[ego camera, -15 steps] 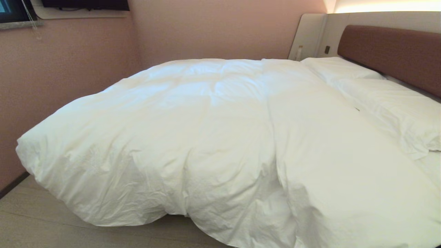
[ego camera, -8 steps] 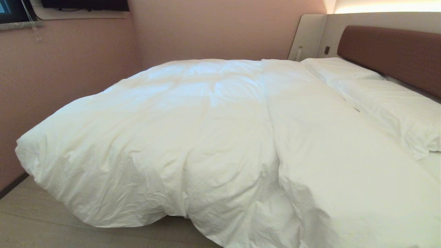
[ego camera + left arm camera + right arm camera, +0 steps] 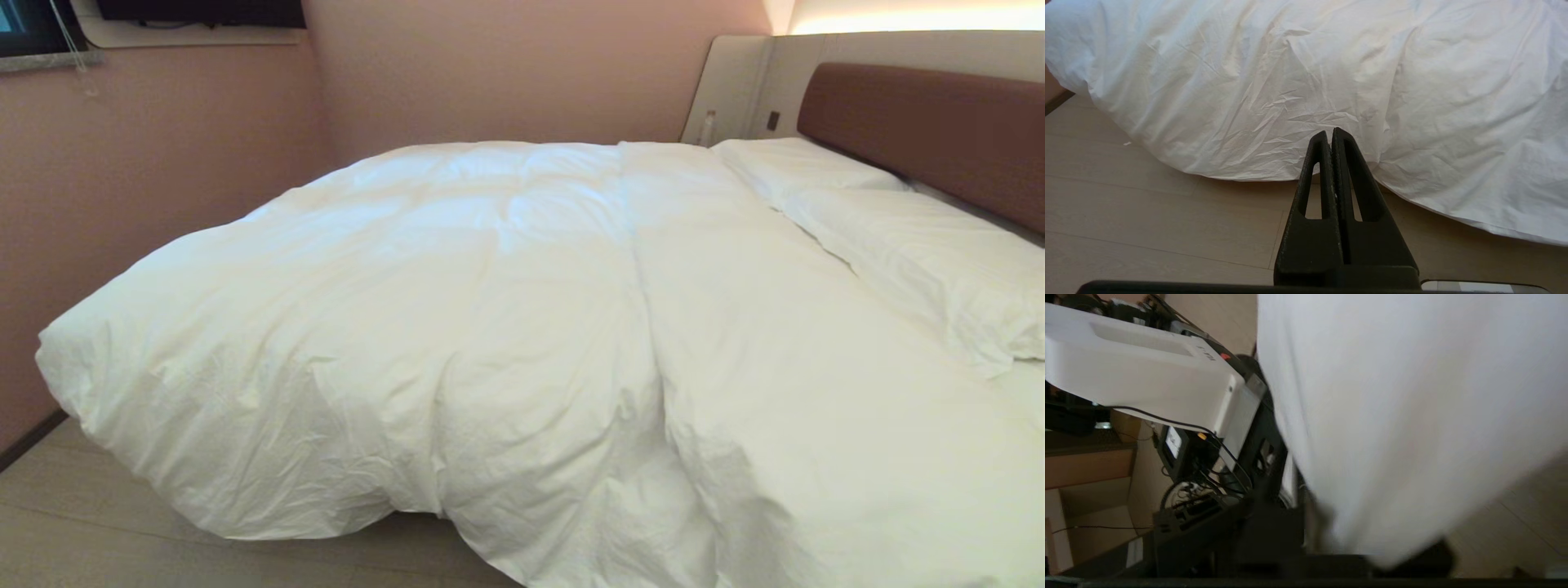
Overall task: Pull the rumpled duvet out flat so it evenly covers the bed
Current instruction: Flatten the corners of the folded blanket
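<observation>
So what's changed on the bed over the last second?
The near right part of the puffy white duvet shifted: creases flattened and the small dark gap beside the oblong white pillows closed. The right end effector is at its hanging edge; the left end effector is parked, shut, above the floor. Pillows, brown padded headboard and far side unchanged.

A: What stands around the pink wall [image 3: 506, 73]?

B: A dark screen [image 3: 200, 10] hangs high at its left end, with a thin cord [image 3: 72, 45] dangling beside it. Pale wood floor [image 3: 73, 523] runs along the foot of the wall.

A: And to the wall's right?

B: Two white pillows [image 3: 898, 245] lie side by side, with a small bottle [image 3: 709, 124] against a cream panel [image 3: 731, 82] beyond them.
</observation>
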